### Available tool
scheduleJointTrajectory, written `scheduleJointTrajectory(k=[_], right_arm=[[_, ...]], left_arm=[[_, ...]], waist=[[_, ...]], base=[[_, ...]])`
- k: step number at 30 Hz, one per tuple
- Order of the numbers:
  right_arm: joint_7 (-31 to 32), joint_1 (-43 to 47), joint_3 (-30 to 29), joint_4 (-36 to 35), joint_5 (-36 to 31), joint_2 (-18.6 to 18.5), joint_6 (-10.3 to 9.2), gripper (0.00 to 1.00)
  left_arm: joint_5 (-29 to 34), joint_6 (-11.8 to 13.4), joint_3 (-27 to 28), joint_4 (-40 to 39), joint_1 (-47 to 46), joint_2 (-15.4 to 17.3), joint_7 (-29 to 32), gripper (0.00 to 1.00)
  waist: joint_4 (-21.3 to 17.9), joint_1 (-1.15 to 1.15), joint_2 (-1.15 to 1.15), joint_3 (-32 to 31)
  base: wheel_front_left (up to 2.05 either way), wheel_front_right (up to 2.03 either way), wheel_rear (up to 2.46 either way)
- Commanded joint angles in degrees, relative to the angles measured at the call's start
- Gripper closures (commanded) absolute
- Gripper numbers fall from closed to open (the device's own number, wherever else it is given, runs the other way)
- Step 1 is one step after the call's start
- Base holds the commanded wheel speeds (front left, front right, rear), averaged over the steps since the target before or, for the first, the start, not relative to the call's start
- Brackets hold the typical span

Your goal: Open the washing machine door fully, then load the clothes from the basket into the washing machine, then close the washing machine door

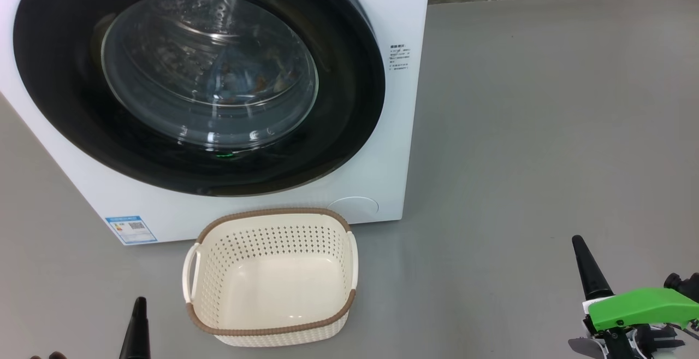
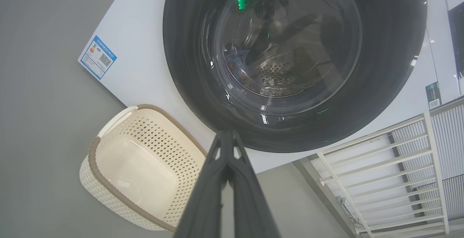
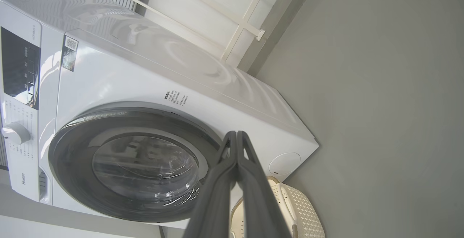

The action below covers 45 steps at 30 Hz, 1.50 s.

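Observation:
The washing machine (image 1: 393, 9) stands at the upper left, and the washing machine door (image 1: 65, 102) sits shut against its front. Through the glass, the clothes (image 1: 256, 83) show as blue and orange fabric low in the drum. On the floor in front stands the basket (image 1: 273, 212), its cream bottom bare. My left gripper (image 1: 140, 307) is shut, low and left of the basket. My right gripper (image 1: 579, 244) is shut too, well right of it. The left wrist view has the left gripper (image 2: 226, 134) pointing at the door (image 2: 384, 86). The right gripper (image 3: 236, 134) holds nothing.
Grey floor (image 1: 546, 129) stretches wide to the right of the machine. A white slatted railing (image 2: 380, 165) stands beside the washer. The control panel (image 3: 20, 71) and a dial (image 3: 14, 133) are on the machine's top front. A blue label (image 1: 130, 229) marks its lower corner.

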Motion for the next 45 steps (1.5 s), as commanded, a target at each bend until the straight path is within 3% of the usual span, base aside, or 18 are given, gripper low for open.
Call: scheduleJointTrajectory(k=[1, 45], right_arm=[[0.6, -1.9, 0.1, -1.9, 2.0, -0.2, 0.0, 1.0], [7.9, -2.0, -4.6, -4.3, 24.3, 2.1, 0.0, 1.0]], left_arm=[[-2.4, -0.1, 1.4, -2.1, -2.6, 0.5, 0.4, 1.0], [-30.4, -0.1, 2.6, -5.9, -4.0, -1.0, 7.6, 1.0]], waist=[[0.0, 0.0, 0.0, 0.0], [0.7, 0.0, 0.0, 0.3]], base=[[0.0, 0.0, 0.0], [0.0, 0.0, 0.0]])
